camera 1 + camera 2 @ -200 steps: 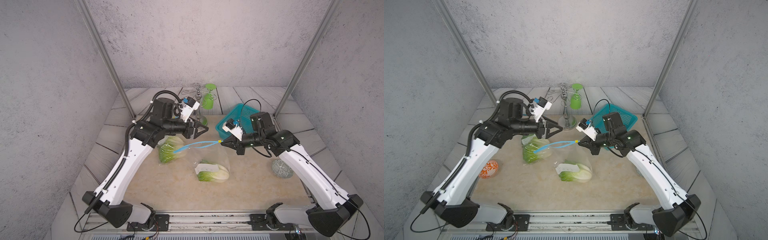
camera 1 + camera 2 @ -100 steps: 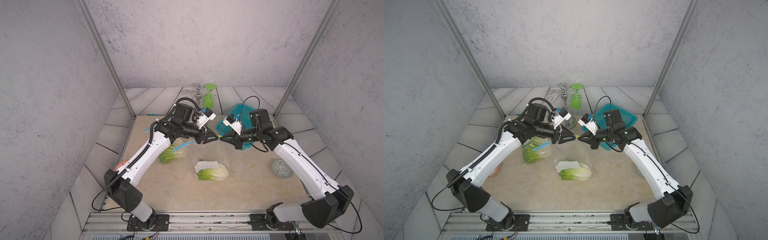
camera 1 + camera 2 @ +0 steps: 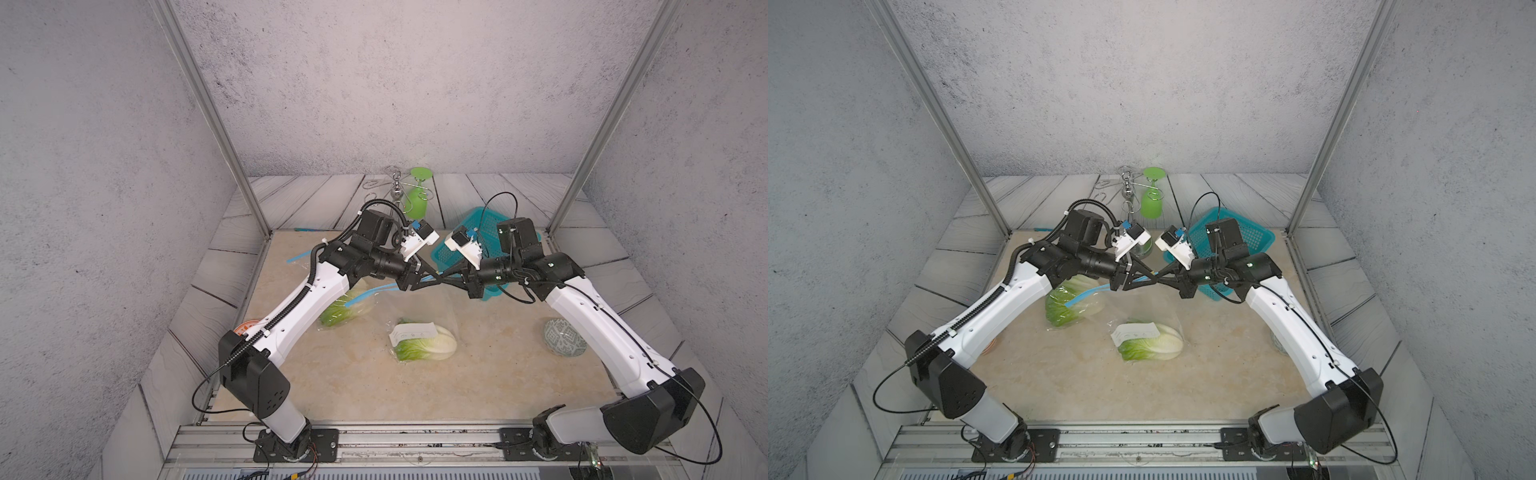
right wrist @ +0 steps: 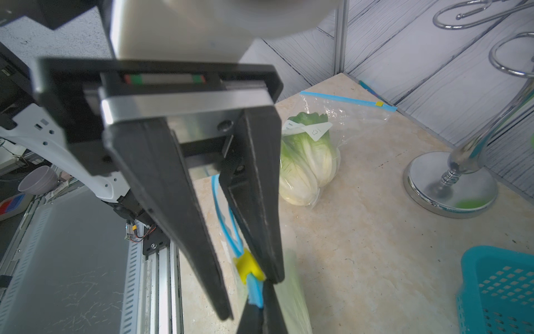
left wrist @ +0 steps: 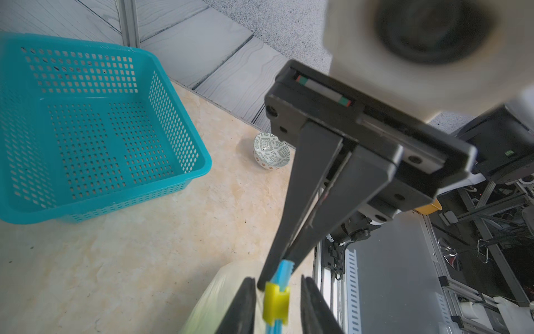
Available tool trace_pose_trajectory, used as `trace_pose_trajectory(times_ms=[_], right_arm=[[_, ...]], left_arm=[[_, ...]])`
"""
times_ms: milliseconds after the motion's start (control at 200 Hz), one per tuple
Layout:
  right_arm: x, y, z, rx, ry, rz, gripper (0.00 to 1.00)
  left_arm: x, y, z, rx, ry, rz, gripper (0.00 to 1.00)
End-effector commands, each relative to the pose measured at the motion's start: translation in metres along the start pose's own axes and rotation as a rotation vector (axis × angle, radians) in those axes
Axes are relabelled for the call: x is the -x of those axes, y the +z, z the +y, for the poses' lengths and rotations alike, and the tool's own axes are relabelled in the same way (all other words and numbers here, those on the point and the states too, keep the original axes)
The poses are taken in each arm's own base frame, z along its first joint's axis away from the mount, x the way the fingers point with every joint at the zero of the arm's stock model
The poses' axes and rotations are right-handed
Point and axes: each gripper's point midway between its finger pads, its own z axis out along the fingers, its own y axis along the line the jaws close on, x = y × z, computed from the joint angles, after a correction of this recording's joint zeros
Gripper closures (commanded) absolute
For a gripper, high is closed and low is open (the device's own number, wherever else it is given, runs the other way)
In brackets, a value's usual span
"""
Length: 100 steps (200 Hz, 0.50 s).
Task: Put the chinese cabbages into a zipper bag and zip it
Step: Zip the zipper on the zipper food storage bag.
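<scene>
Claws of both arms meet tip to tip at the middle of both top views, above the beige marbled tabletop (image 3: 332, 386). The right claw (image 5: 278, 269) is clenched on the end of the blue zipper strip (image 5: 285, 267) of a clear plastic zipper bag (image 3: 419, 305). Just beside that grip, the left claw (image 4: 252, 297) straddles the small yellow slider (image 4: 248, 267). We see its jaws parted, with a gap on at least one side of the slider, so it is released rather than clamped. Beyond the slider, toward the left arm, the two blue tracks run apart, so the bag's mouth is unzipped there.

The bag sags from the strip down to the tabletop. Inside it, below centre in the top views, lies one Chinese cabbage (image 3: 424, 347) with a white stem, crinkled green leaves and a white label. Left of centre, partly under the left arm, a second clear bag (image 4: 355, 124) holds what we take for two cabbage heads (image 4: 309, 164) side by side.

At upper centre a green plastic goblet (image 3: 417, 199) hangs on a chrome wire stand (image 3: 395, 193). A teal perforated basket (image 3: 1260, 237) sits behind the right arm. A patterned ceramic bowl (image 3: 564, 343) rests at the right.
</scene>
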Motion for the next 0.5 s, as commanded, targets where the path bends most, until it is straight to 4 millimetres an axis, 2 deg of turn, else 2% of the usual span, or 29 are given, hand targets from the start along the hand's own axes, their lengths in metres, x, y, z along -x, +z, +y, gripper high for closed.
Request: trace_pose_trajectory(times_ms=[0, 95, 225, 495], right_arm=[[0.001, 0.002, 0.000, 0.026, 0.012, -0.009, 1.00], [-0.001, 0.002, 0.001, 0.026, 0.013, -0.009, 1.00], [-0.001, 0.001, 0.000, 0.024, 0.021, -0.018, 1.00], [-0.001, -0.001, 0.000, 0.025, 0.027, -0.017, 1.00]], left_arm=[[0.005, 0.000, -0.005, -0.011, 0.052, -0.008, 0.74], [0.004, -0.003, -0.005, 0.001, 0.058, -0.004, 0.76], [0.003, -0.006, -0.005, 0.015, 0.054, -0.002, 0.73], [0.010, -0.012, -0.009, 0.002, 0.064, -0.021, 0.74]])
